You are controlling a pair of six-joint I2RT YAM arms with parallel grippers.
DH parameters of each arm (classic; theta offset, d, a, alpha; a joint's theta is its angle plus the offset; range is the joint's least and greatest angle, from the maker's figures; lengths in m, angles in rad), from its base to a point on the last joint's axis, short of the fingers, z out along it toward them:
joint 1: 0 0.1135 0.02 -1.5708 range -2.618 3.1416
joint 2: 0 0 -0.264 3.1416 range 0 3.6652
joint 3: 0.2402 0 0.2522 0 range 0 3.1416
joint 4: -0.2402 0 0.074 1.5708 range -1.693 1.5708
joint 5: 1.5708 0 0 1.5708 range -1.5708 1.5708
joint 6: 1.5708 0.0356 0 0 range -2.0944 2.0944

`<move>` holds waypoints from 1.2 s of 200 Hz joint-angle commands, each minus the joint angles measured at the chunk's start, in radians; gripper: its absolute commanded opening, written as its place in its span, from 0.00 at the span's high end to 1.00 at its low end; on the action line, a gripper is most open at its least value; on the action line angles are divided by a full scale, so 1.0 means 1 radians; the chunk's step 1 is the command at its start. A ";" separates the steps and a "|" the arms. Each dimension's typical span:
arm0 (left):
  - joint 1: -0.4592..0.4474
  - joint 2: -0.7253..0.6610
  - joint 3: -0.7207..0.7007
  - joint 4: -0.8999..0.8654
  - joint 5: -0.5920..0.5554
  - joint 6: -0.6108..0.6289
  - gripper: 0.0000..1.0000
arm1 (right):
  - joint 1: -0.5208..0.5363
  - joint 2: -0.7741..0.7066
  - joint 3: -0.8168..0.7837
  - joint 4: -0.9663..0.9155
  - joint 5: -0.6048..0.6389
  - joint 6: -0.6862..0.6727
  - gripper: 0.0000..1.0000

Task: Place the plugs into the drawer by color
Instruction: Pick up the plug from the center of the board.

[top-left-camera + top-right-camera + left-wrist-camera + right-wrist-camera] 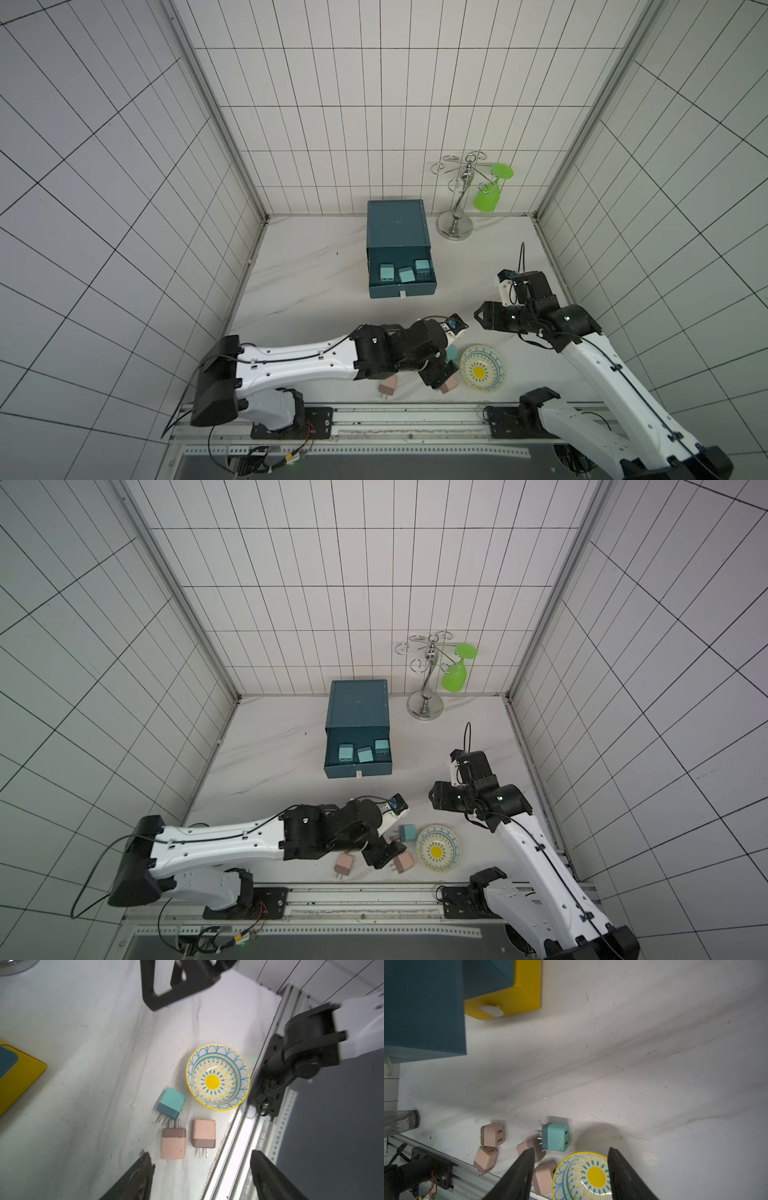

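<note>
The blue-green cabinet [397,224] stands well beyond both claws. Its top drawer [401,289] is pulled out, with three teal plugs [406,274] lying inside. A yellow drawer front [517,999] shows beneath it; how far that one is out I cannot tell.

The left claw [387,856] hangs by the near table edge, fingers spread and empty. The right claw [571,1149] hangs about as high, fingers apart, holding nothing. The patterned dish [241,1068] is empty and lies just beside the left claw, below the right one.

The last teal plug [171,1103] lies just ahead of the left claw's tips, past a pink plug [173,1144] whose prongs cross its own. A second pink plug [203,1133] lies alongside, and another pink pair [492,1135] sits off to the side.

The teal sort looks one short and the pink not begun, so this is a pick-up. The left claw would need to reach past the pink plugs, close on the teal plug's flat sides clear of the crossed prongs, and avoid the dish.
</note>
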 commanded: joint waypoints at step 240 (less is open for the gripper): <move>0.113 0.552 0.323 -0.138 0.058 0.206 0.26 | -0.118 -0.126 -0.208 0.231 -0.193 0.022 0.43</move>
